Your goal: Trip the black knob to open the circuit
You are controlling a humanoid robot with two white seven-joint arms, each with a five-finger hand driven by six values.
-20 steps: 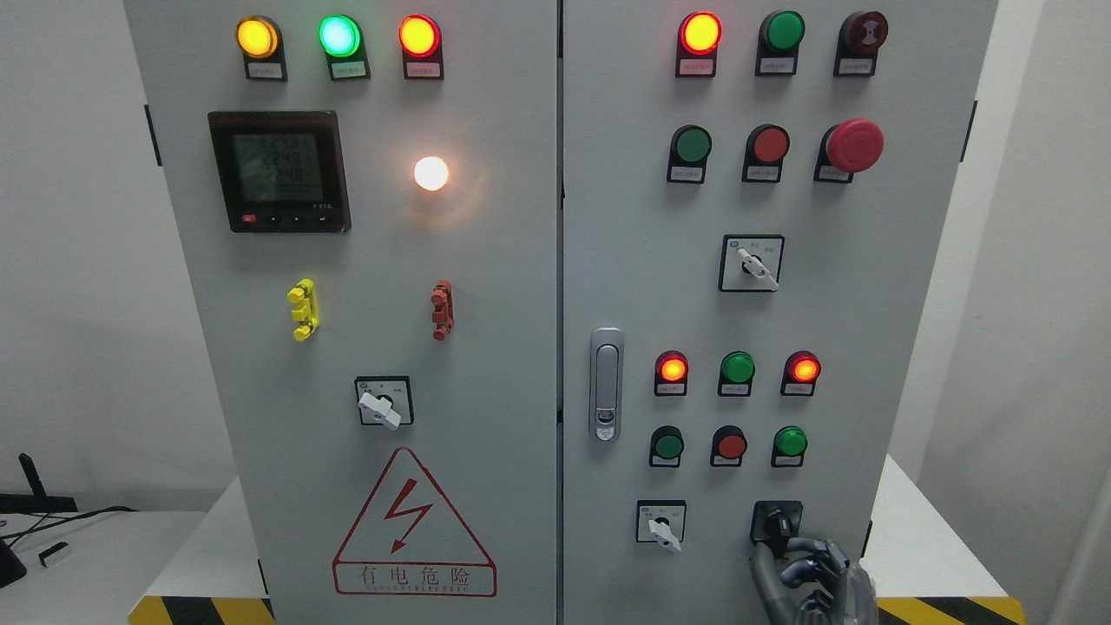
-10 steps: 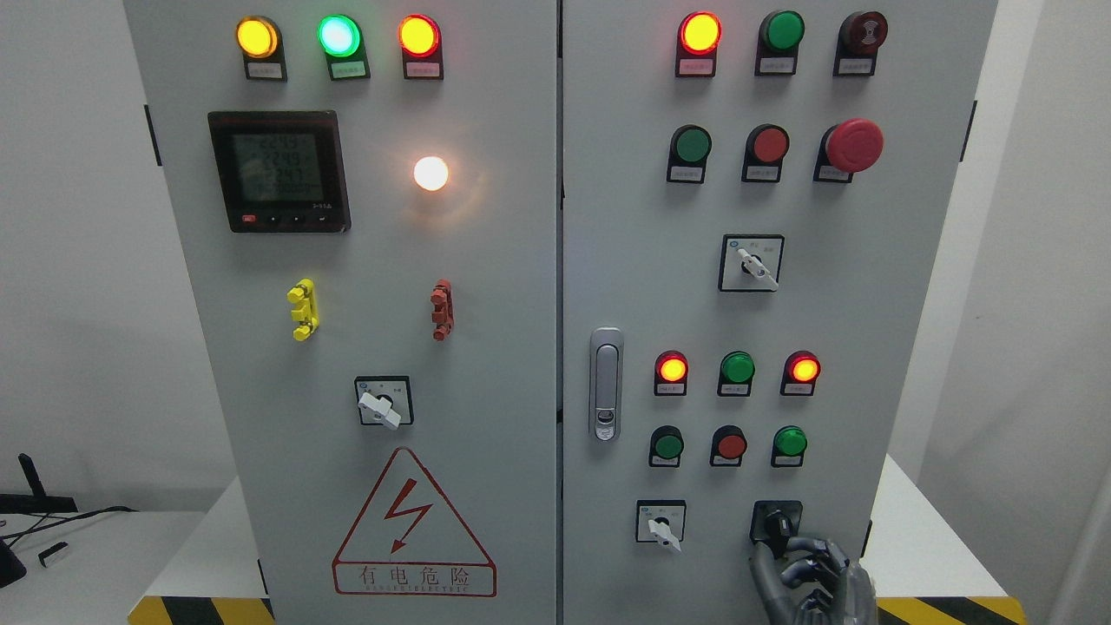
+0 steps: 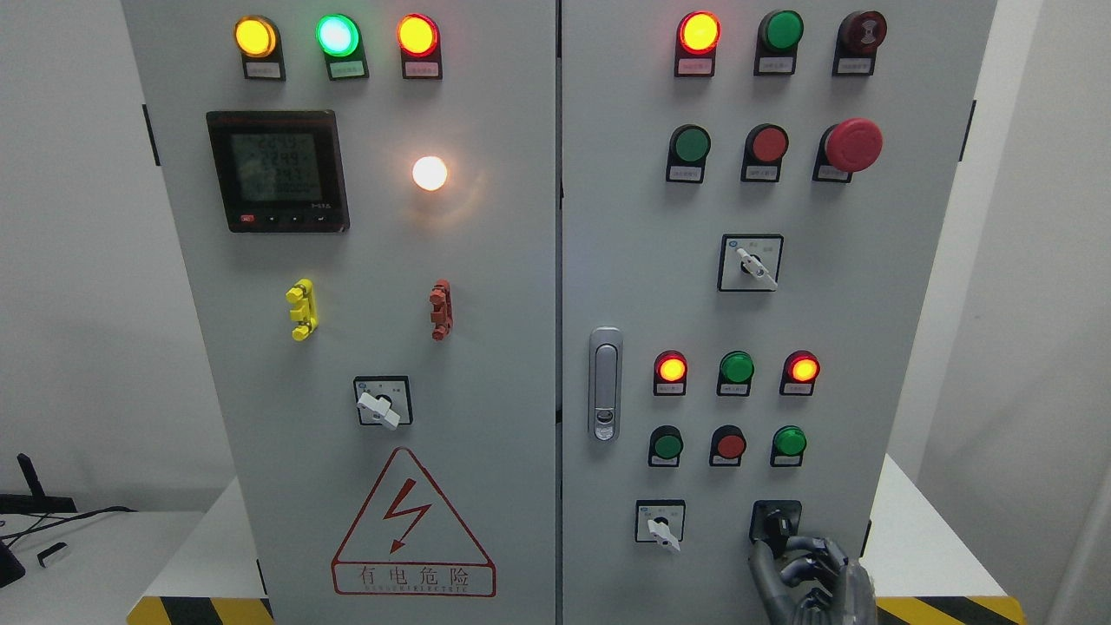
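The black knob (image 3: 777, 521) sits in a black square plate at the lower right of the right cabinet door (image 3: 625, 260). My right hand (image 3: 775, 547), dark grey, comes up from the bottom edge just below it. Its thumb stands left of the knob's lower end and its curled fingers (image 3: 811, 549) press in from the right, so the hand is pinched on that end. The upper part of the knob shows above the hand. My left arm is out of view.
A white selector switch (image 3: 660, 523) sits left of the knob. Above it are rows of red and green lamps (image 3: 736, 368), another selector (image 3: 751, 263) and a red mushroom button (image 3: 853, 144). The door latch (image 3: 605, 384) is at the seam. A white table edge (image 3: 920, 538) lies at right.
My right hand has stayed still, closed on the knob's lower end. The lamps have not changed.
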